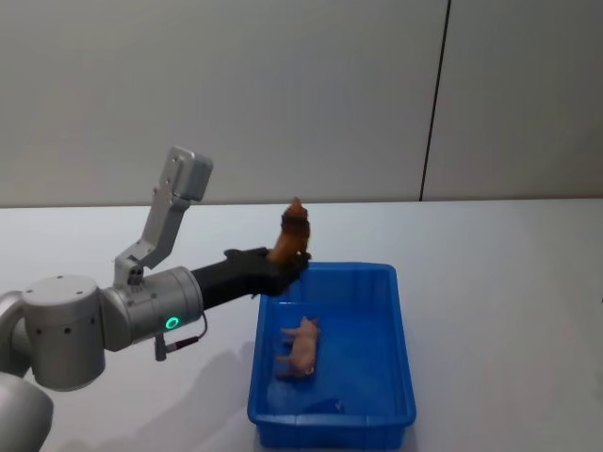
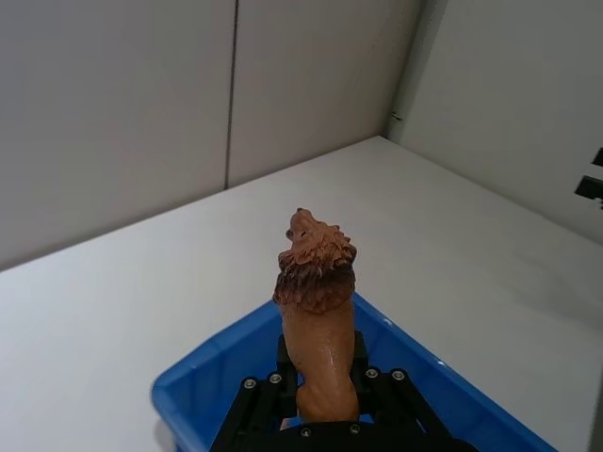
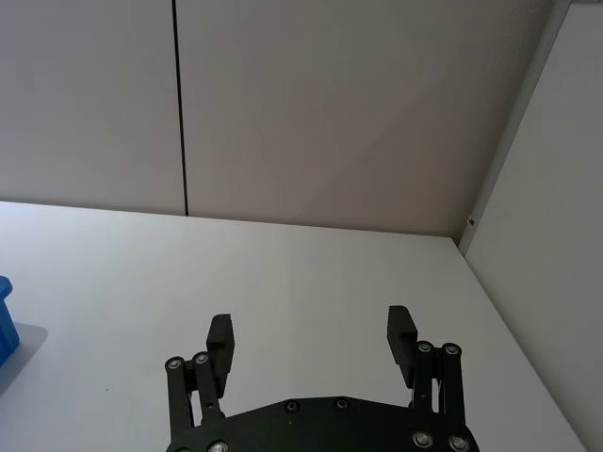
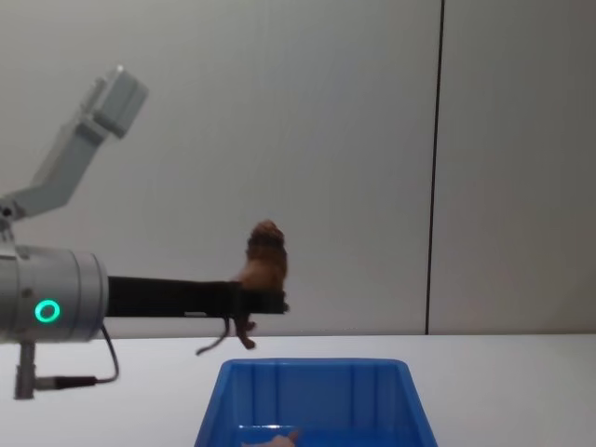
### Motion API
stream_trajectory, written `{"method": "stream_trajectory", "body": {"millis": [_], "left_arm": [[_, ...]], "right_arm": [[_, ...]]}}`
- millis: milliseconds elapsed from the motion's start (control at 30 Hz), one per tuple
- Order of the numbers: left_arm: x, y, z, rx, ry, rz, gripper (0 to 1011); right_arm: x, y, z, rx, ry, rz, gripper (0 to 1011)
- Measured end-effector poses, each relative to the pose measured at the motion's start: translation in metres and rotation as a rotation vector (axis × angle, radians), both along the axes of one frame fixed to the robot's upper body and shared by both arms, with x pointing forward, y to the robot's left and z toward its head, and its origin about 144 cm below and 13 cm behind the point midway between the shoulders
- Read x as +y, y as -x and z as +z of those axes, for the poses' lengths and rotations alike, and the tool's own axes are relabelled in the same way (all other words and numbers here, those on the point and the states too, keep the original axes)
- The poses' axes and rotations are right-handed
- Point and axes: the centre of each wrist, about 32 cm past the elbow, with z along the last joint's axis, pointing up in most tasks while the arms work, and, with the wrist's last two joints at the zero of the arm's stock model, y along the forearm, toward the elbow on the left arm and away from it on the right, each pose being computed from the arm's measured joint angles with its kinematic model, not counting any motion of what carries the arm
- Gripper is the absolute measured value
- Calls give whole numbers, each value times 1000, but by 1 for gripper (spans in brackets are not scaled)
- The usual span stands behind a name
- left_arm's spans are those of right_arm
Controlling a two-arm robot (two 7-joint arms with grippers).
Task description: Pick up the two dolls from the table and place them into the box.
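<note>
- The left gripper [image 1: 283,268] is clenched on the reddish-brown doll [image 1: 293,237], a lion figure, pinching its body low down so that the maned head sticks up clear of the fingers [image 2: 259,400].
- The lion's long axis stands roughly upright in the grasp; in the chest view its legs and tail dangle below the jaws while the head rises above them.
- The held doll hangs in the air over the far-left corner of the blue box [image 1: 405,363], about level with the rim's edge in plan and well above it in height, as the chest view shows from the side.
- The relation that matters: the box's open floor lies below the gripper and a little toward the robot's right and nearer side, so I judge a small shift inward before letting go would keep the doll from clipping the rim.
- The pale pinkish doll [image 1: 301,348] already lies on its side on the box floor, near the middle.
- The right gripper [image 3: 312,331] has its fingers spread and holds nothing, hovering over bare table [image 3: 311,273] with the box's corner off to one side.
- With one doll in and the other carried, the task looks close to done.
</note>
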Motion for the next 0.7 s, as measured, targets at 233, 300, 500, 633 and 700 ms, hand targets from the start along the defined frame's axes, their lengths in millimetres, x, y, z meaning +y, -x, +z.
{"method": "stream_trajectory", "body": {"millis": [233,300,500,633,700], "left_arm": [[-2,-14,-16,80,64,-89,311],[-3,-17,-20,97,79,-110,336],[-6,-27,-33,149,123,-167,541],[-6,-29,-35,160,135,-182,650],[-6,-30,-36,159,138,-185,725]], "right_arm": [[0,0,0,0,0,0,1001],[0,0,0,0,0,0,1001],[0,0,0,0,0,0,1001],[0,0,0,0,0,0,1001],[0,0,0,0,0,0,1001]]}}
